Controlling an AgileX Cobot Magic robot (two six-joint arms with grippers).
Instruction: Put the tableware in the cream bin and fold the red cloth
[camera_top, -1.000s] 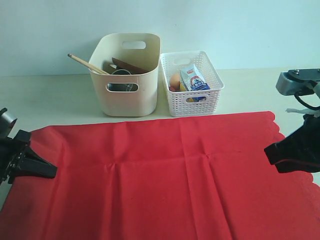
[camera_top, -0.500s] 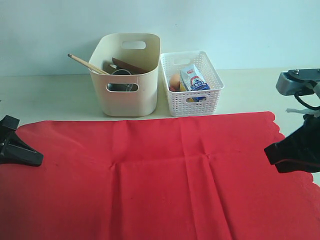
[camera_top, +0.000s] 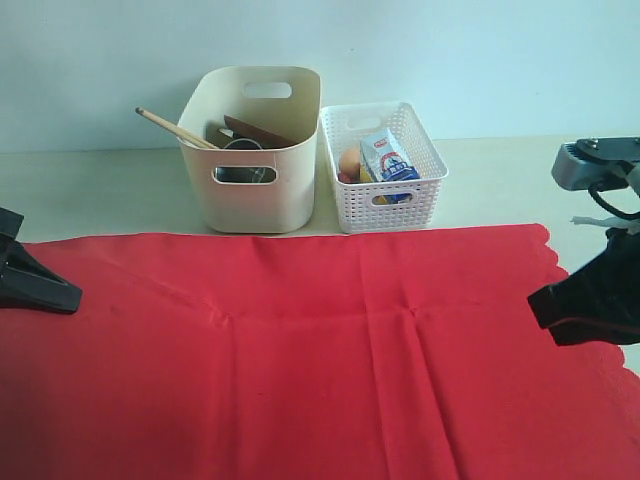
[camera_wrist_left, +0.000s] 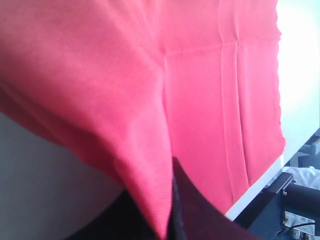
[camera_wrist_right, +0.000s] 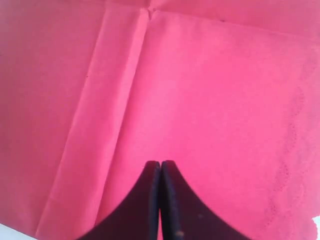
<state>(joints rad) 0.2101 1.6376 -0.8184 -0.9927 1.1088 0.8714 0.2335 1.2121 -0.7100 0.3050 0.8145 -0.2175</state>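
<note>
Find red cloth spread flat before cream bin, tableware already inside. Judge fabric soft, light, limp (creases readily): pinch at edge corners. See left gripper clenched on cloth's left edge; right gripper pressed shut, apparently empty

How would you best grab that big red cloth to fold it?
By an edge near a corner, coming in low from the side. The red cloth lies flat and thin, so only its border can go between the jaws. The left gripper pinches it at the left side that way.
</note>
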